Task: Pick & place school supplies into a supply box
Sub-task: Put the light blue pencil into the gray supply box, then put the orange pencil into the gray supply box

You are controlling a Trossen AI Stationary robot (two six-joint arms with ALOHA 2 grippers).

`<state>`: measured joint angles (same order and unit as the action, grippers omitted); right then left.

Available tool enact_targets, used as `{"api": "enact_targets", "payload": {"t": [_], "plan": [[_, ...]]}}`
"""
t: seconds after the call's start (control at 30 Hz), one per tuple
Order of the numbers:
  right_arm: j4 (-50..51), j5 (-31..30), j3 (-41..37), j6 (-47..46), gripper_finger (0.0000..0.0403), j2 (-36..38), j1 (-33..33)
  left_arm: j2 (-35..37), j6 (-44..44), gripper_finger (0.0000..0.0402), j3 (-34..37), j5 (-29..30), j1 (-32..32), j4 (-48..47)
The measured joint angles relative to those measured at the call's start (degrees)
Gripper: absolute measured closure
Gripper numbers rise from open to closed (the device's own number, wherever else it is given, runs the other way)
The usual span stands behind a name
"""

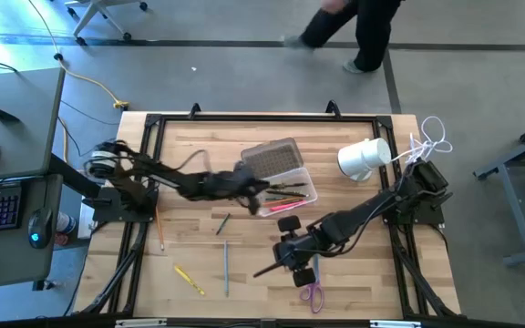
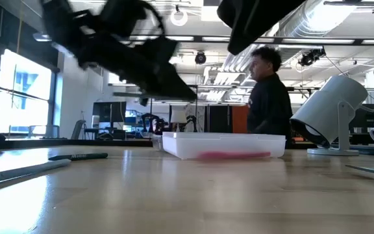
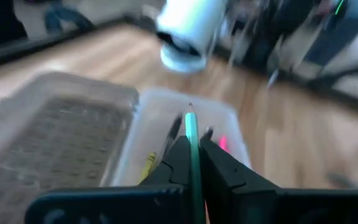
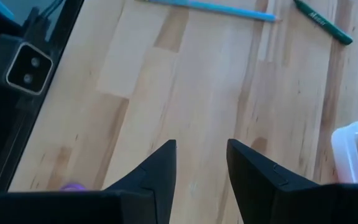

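Note:
The clear supply box [image 1: 292, 191] lies on the table with its greyish lid [image 1: 272, 157] swung open toward the far edge. Pencils and a pink pen [image 1: 285, 207] lie inside. My left gripper [image 1: 253, 196] hovers over the box's left end, shut on a green pencil [image 3: 192, 140]. My right gripper [image 4: 201, 155] is open above bare wood near the table's middle, with nothing between its fingers. The purple-handled scissors [image 1: 311, 293] lie on the table just nearer than it. A blue pencil [image 1: 226, 269], a yellow one [image 1: 190, 280], a green pen [image 1: 221, 223] and an orange pencil [image 1: 160, 228] lie loose. My left gripper pinches the green pencil's shaft [image 3: 193, 155] between its two fingers, with the pencil lying along them. Its pointed tip [image 3: 189, 111] sticks out past the fingertips over the open box [image 3: 166, 124]. The pencil is lifted clear of table and box.
A white cylindrical object [image 1: 365, 157] stands right of the box, with a white cable bundle [image 1: 427, 141] beyond it. A black frame [image 1: 153, 123] runs round the table. A person [image 2: 268, 97] walks past the far edge. Bare wood lies between the box and the near edge.

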<state>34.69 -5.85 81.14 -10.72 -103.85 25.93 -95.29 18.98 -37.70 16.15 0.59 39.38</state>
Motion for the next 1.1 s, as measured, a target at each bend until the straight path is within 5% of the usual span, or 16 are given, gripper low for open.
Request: {"api": "enact_targets", "payload": {"t": [0.1, 0.4, 0.83, 1.1], "plan": [[0.4, -0.2, 0.0, 0.0, 0.0276, 0.0, 0.6, -5.4, -2.9, 0.0345, -11.2, 1.8, 0.6, -13.1], [2.2, -0.3, 0.0, -5.4, 0.0276, 0.0, 1.4, -22.8, -2.8, 0.0349, -33.2, 1.7, -1.5, -26.3], [4.9, -7.8, 0.0, -6.4, 0.0276, 0.0, 2.8, -25.1, 0.6, 0.0277, -35.9, -0.2, -4.8, -29.3], [4.2, -9.8, 0.0, -6.4, 0.0276, 0.0, 2.7, -15.1, -4.9, 0.0292, -35.9, -0.8, -4.7, -38.5]]}}
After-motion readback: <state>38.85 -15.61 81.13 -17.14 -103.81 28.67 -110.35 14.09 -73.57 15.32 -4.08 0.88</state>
